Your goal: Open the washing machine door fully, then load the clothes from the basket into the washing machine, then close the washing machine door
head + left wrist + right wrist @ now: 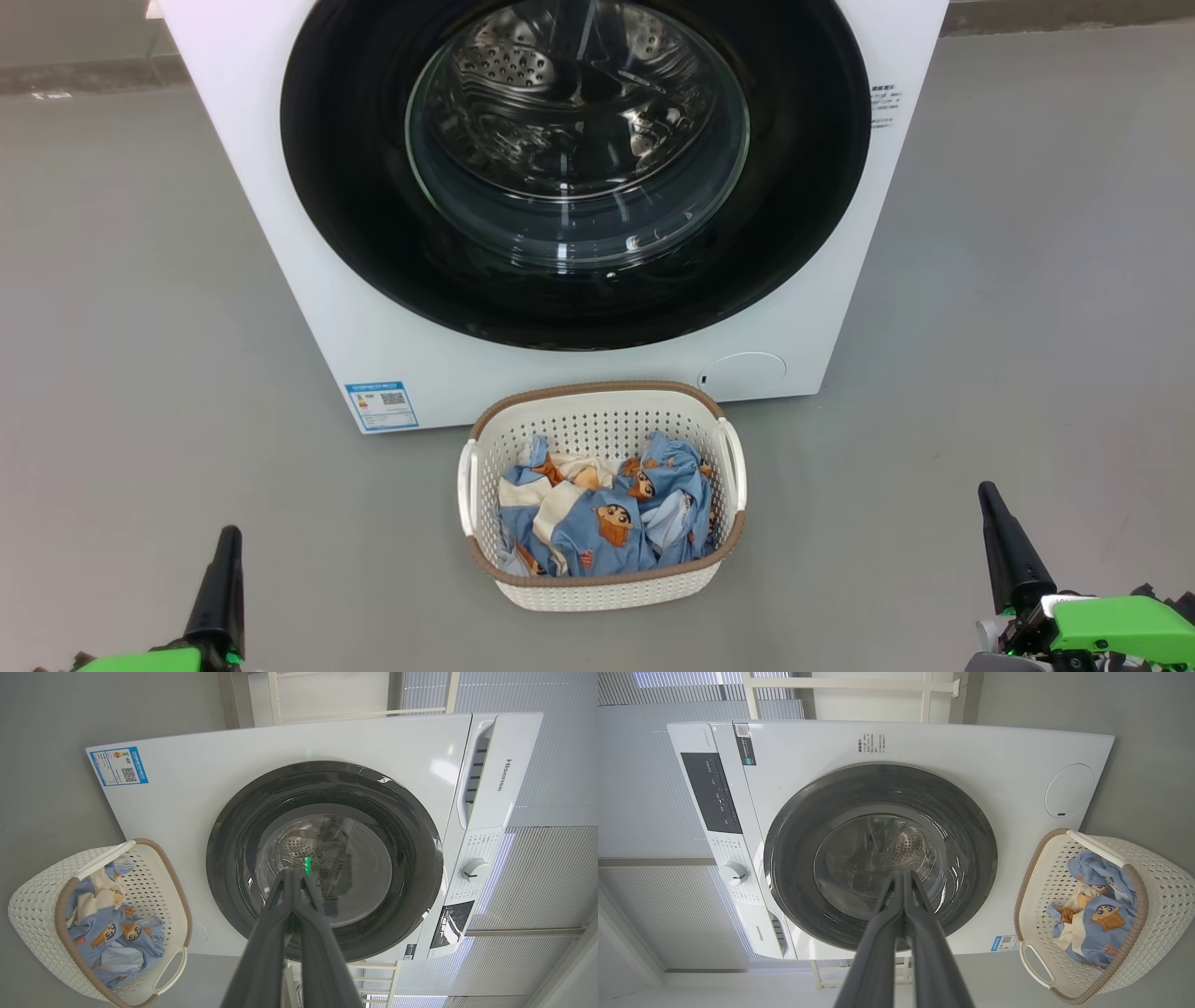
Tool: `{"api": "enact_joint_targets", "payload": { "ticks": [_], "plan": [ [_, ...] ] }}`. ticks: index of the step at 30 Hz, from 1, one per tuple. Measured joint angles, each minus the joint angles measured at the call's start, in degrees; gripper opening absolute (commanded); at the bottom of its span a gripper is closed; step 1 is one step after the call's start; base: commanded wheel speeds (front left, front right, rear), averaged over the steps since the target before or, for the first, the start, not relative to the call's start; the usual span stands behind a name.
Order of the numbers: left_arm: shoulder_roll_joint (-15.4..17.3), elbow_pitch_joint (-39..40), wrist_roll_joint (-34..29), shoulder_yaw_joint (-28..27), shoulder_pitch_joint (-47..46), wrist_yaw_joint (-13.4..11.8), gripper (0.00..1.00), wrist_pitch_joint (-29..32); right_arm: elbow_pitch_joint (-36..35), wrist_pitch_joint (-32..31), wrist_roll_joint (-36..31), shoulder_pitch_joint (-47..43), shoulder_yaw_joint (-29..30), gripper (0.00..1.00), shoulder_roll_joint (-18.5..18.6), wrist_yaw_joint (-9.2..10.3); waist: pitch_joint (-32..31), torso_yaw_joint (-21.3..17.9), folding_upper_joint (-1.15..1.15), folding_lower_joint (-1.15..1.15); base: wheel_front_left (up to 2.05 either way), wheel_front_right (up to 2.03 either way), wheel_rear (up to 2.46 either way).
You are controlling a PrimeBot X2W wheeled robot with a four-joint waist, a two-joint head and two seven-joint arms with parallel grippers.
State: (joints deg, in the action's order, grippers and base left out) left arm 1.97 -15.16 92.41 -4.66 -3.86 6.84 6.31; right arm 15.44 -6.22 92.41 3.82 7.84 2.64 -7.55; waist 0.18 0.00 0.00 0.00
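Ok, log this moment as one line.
door: shut | clothes: in basket | left hand: shut, empty | right hand: shut, empty

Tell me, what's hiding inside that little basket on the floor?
Inside the basket lie crumpled blue and cream clothes printed with cartoon boys. They cover its bottom, so anything underneath them cannot be seen.

The door (355, 187) is shut across the washing machine (271, 280), glass bowl and black rim sealing off the drum. The basket (597, 385) sits just in front, below the door, its top open above the clothes (607, 527). Grey floor (140, 373) runs open on both sides, ahead of the left end effector (229, 541) and right end effector (991, 499).
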Motion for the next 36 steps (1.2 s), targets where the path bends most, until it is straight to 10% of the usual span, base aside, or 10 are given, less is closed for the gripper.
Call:
{"api": "enact_joint_targets", "payload": {
  "ticks": [28,29,36],
  "plan": [
    [0.0,-0.1,0.0,0.0,0.0,0.0,0.00,0.0,0.1,0.0,0.0,0.0,0.0,0.00,0.0,0.00,0.0,0.0,0.00,0.00,0.00,0.00,0.00],
    [-0.2,-0.5,0.0,0.1,0.2,0.0,1.00,0.0,0.6,0.0,0.0,-0.2,0.0,1.00,-0.1,0.00,0.0,0.0,0.00,0.00,0.00,0.00,0.00],
    [-1.3,-2.6,0.0,0.8,2.4,0.0,1.00,-0.4,2.7,0.3,0.0,-2.2,0.0,1.00,-0.7,0.00,0.0,0.0,0.00,0.00,0.00,0.00,0.00]
  ]
}}
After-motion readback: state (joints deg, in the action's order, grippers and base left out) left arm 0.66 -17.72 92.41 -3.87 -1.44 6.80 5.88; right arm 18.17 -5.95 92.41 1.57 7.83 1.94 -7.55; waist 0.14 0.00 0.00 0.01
